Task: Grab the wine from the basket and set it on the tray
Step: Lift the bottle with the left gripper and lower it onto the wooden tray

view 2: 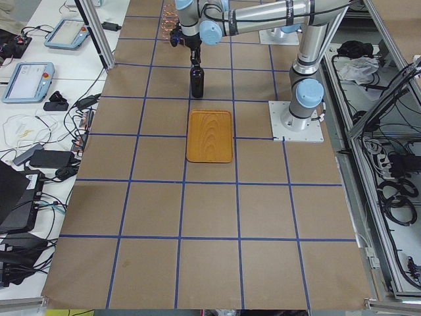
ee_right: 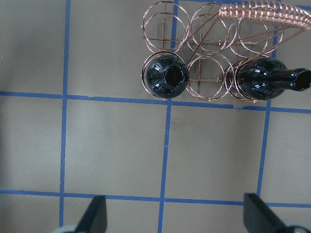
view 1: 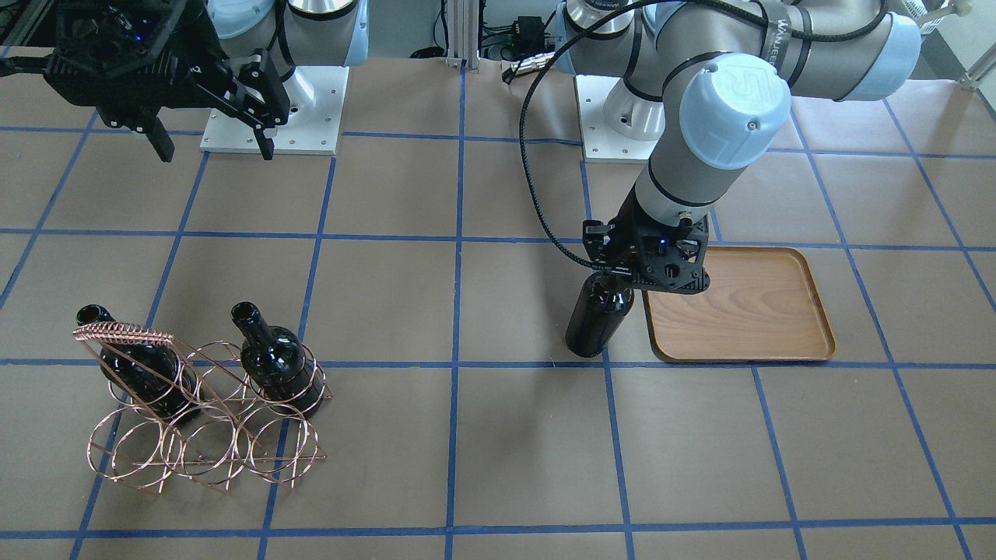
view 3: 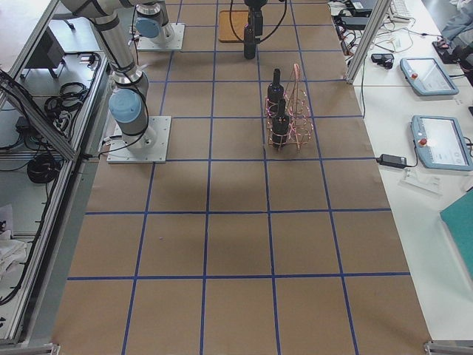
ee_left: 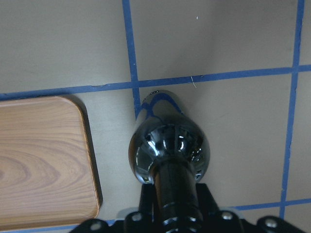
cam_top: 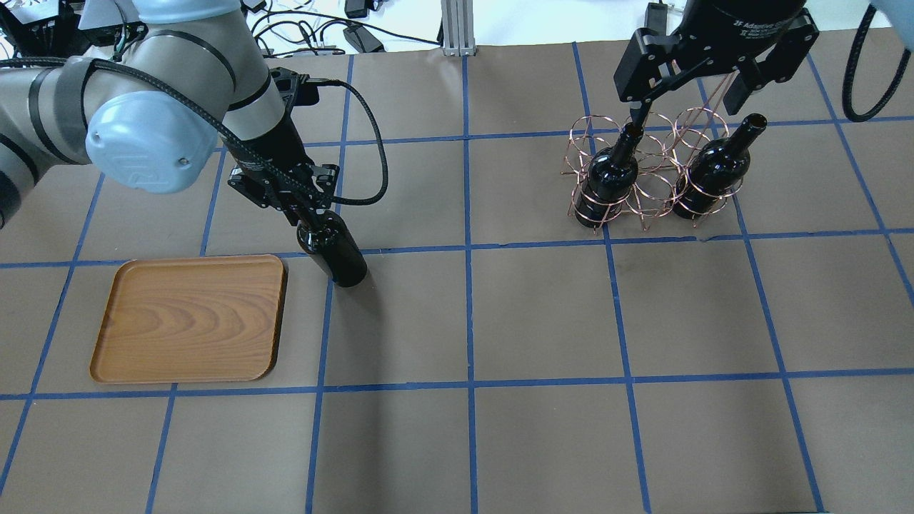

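Left gripper (cam_top: 308, 218) clamped on wine (cam_top: 341, 255) neck, so bottle kept upright for carrying. Wine just beside tray (cam_top: 189, 318), not yet over it. Right gripper (cam_top: 689, 93) spread wide, empty, held above basket (cam_top: 651, 187), clear of its two bottles (cam_top: 613, 175).

A flat table covered in brown paper (cam_top: 543, 314) is marked into large squares by strips of blue tape (cam_top: 469, 321), with a silver aluminium post (cam_top: 452, 25) standing at its far edge. On the white side bench (view 2: 66, 74) at the left end lie a grey handheld control tablet with a pale blue rim (view 2: 26, 80), a second like it (view 2: 66, 33) and loose black cables (view 2: 84, 104).
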### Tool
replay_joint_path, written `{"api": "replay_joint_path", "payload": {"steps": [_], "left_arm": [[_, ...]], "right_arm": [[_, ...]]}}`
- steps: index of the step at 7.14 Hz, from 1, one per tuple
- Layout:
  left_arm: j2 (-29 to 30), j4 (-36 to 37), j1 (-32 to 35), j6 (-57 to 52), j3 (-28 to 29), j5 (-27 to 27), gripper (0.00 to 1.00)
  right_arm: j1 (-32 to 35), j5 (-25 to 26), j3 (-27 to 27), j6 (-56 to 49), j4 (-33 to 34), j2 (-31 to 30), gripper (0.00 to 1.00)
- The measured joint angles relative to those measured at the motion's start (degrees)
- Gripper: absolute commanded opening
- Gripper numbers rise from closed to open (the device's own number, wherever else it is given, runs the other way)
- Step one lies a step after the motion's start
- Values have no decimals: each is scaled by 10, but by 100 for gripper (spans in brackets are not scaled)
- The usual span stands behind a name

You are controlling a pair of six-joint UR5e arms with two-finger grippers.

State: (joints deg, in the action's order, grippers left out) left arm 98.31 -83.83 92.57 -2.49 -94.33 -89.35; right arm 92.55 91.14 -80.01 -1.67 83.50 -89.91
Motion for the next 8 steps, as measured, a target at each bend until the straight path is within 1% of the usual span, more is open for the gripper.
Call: {"api": "replay_joint_path", "payload": {"steps": [2,4,6,8], "left_arm": [[-9,-52,-33,-43,50,-21,0],[-21,-100,-95,-127,82,-51,0],[-26,-113,-163,-228,73,-67,0],[-33,-105,-228,-299,30,-67,0]], "right_arm": [[0,0,0,0,0,0,100],[0,0,-1,0,0,0,100],[0,0,-1,0,0,0,100],[0,0,-1,-1,1,0,100]]}}
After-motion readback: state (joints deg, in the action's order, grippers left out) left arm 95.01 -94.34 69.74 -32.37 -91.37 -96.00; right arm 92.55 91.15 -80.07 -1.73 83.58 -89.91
